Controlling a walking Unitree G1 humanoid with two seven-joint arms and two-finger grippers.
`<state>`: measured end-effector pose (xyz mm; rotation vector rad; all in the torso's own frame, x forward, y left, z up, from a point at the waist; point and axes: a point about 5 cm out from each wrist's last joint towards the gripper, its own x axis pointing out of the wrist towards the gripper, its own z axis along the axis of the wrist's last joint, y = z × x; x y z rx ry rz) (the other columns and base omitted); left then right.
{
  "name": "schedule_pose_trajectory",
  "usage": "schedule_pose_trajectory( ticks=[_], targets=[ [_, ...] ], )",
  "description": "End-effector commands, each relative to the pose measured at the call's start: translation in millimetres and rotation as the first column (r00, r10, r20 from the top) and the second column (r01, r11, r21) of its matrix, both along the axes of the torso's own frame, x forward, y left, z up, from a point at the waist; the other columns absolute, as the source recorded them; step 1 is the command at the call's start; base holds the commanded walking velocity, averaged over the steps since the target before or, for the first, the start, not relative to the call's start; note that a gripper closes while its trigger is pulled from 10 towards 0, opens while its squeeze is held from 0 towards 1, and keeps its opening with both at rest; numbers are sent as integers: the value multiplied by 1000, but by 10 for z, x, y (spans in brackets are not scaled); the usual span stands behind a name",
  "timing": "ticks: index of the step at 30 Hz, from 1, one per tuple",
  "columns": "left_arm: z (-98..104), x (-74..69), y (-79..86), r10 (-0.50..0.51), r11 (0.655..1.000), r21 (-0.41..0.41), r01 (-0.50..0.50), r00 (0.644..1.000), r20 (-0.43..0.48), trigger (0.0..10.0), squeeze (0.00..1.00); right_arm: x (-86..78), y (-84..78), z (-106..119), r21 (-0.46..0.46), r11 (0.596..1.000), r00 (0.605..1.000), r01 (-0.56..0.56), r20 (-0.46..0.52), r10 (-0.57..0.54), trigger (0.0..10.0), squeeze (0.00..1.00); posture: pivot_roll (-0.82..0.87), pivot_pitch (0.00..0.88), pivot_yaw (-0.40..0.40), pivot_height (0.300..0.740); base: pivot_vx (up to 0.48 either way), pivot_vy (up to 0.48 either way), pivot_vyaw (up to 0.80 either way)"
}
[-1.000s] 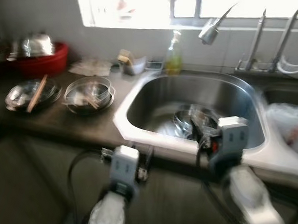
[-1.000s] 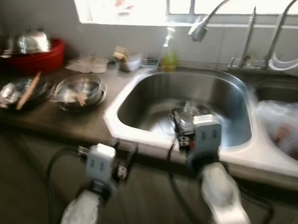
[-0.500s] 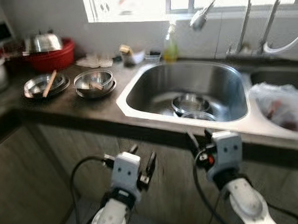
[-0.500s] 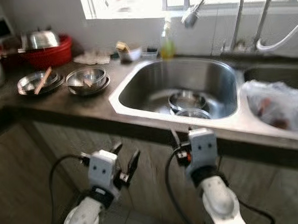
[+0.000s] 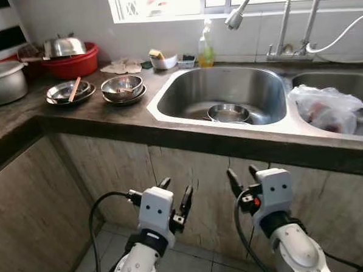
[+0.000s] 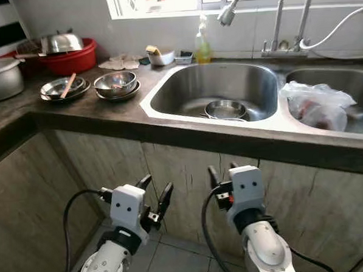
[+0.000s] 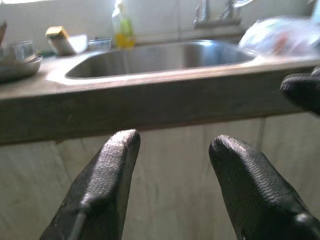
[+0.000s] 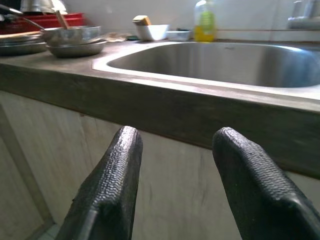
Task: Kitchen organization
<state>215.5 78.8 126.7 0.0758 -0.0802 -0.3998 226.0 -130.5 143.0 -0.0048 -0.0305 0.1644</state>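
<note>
Left eye view: left gripper point(image 5: 175, 196) and right gripper point(image 5: 243, 175) hover below the sink point(image 5: 228, 91), jaws wide, holding nothing.

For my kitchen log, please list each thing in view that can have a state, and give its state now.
Left claw: open, empty, below the counter edge.
Right claw: open, empty, below the counter edge.
Faucet: no water running.
Steel bowl in the sink: upright.
Plastic bag: lying in the second basin.
Stacked steel bowls: upright on the counter.
Soap bottle: upright behind the sink.
</note>
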Motion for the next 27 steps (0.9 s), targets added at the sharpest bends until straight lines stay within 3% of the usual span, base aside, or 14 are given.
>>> schedule_pose_trajectory(
  ticks=[1, 9, 27],
  targets=[
    [-3, 6, 48, 11, 1000, 20, -11, 1000, -2, 10000, 0, 5, 65, 38, 16, 1000, 1000, -22, 20, 21, 10000, 0, 31, 4, -12, 740, -315, 0, 0],
    [-21, 9, 82, 13, 999, 38, -12, 1000, -10, 10000, 0, 9, 73, 29, 8, 1000, 1000, -23, 21, 23, 10000, 0, 41, 6, -12, 740, -288, 0, 0],
    [-41, -2, 62, 13, 999, 38, -12, 1000, -20, 10000, 0, 3, 78, -1, -16, 1000, 1000, -27, 15, 27, 10000, 0, 44, 0, -15, 740, 0, 0, 0]
  ],
)
